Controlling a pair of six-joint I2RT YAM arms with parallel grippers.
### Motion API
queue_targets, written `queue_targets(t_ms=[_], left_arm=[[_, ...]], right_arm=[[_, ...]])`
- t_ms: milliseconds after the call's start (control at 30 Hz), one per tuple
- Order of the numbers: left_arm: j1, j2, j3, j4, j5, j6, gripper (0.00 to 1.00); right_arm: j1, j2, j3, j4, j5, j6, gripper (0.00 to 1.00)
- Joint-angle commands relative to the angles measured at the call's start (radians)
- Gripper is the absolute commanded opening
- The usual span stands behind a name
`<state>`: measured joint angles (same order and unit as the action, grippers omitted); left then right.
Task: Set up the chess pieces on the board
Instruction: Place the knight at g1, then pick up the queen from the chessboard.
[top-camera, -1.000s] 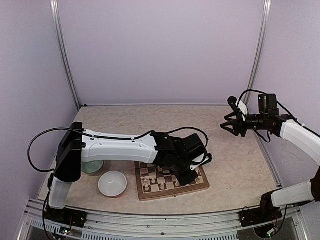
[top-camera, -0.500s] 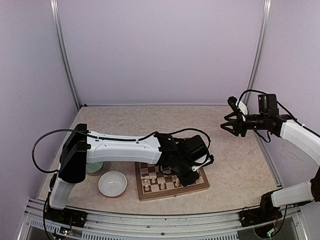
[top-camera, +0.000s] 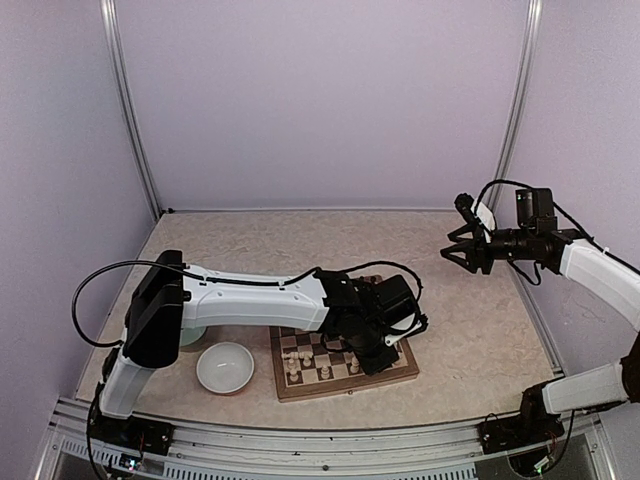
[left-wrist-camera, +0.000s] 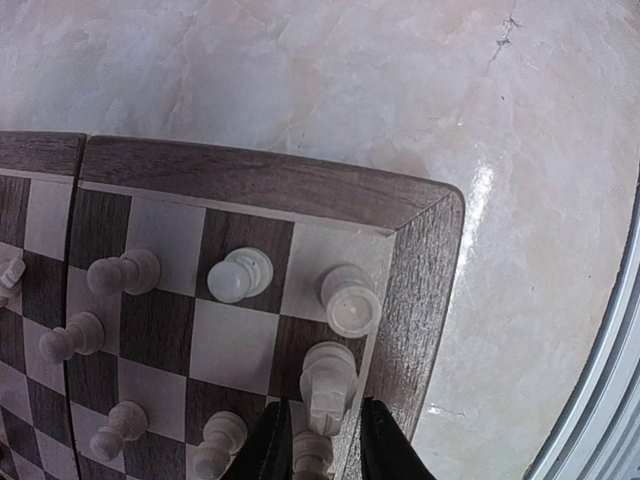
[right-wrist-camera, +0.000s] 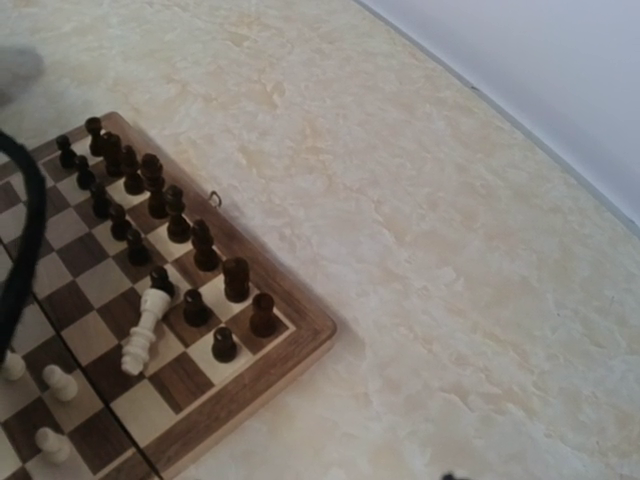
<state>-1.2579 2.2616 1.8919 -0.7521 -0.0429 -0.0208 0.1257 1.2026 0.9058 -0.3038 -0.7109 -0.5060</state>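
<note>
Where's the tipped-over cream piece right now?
Right wrist view, lower left: the toppled cream piece lies on its side on the board, right beside the dark pawns, a few squares in from the board's corner.

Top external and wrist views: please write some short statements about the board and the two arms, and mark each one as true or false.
1. A cream piece lies on its side among the dark pieces. True.
2. The right fingers hover above the board. False: they hang in the air to the right of it, well away from it.
3. A white bowl stands on the table just left of the board. True.
4. The left fingers stand on either side of a dark piece. False: a light piece is between them.
</note>
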Motion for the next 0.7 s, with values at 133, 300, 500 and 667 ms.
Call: queue_targets(t_ms=[133,300,500,667], left_arm=[[-0.005,0.002,0.035,-0.008,-0.042,0.004,0.35],[-0.005,-0.056,0.031,0.043,-0.092,0.002,0.43],[0.009,-0.193,-0.035,0.144,-0.205,0.013,0.53],[0.097,-0.343,-0.167,0.2,-0.277,0.0,0.57]], right_arm=[[-0.001,0.009,0.001,-0.019,-0.018,-0.003,0.51],[-0.001,0.018,0.004,-0.015,-0.022,0.007,0.51],[0.004,0.04,0.015,-0.018,-0.045,0.032,0.5],[0.082,0.108,0.038,-0.05,-0.009,0.022,0.45]])
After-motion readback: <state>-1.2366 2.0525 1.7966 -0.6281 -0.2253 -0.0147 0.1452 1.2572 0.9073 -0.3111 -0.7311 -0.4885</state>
